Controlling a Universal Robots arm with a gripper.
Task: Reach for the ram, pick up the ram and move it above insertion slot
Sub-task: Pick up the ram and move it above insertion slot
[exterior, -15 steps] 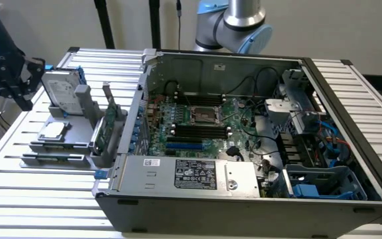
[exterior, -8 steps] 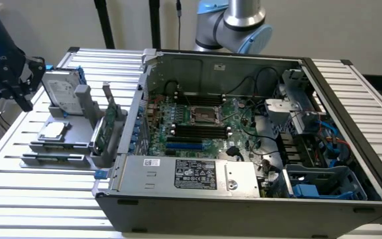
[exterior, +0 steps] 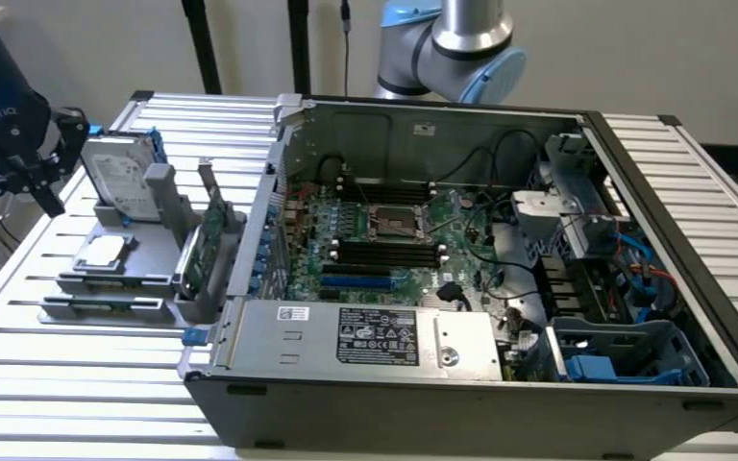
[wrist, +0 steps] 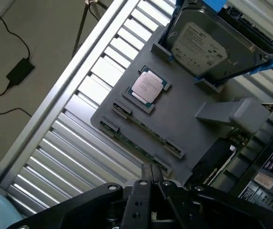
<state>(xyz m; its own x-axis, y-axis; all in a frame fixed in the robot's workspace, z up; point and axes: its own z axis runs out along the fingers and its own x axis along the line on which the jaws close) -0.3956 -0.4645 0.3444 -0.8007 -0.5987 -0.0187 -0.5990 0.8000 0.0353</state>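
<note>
Ram (exterior: 103,306) in holder (wrist: 184,114) edge slot; processor (wrist: 147,87) next inward; hard drive (wrist: 207,43) beyond.

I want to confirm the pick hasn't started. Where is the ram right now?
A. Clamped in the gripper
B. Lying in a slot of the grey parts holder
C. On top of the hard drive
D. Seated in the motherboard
B: the ram lies in the edge slot of the grey parts holder, near the CPU chip, and the gripper is apart from it.

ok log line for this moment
step: reach | pincer: raised at exterior view's left of grey plastic tray | long thin green ram stick: lying in tray's slot, not touched
</note>
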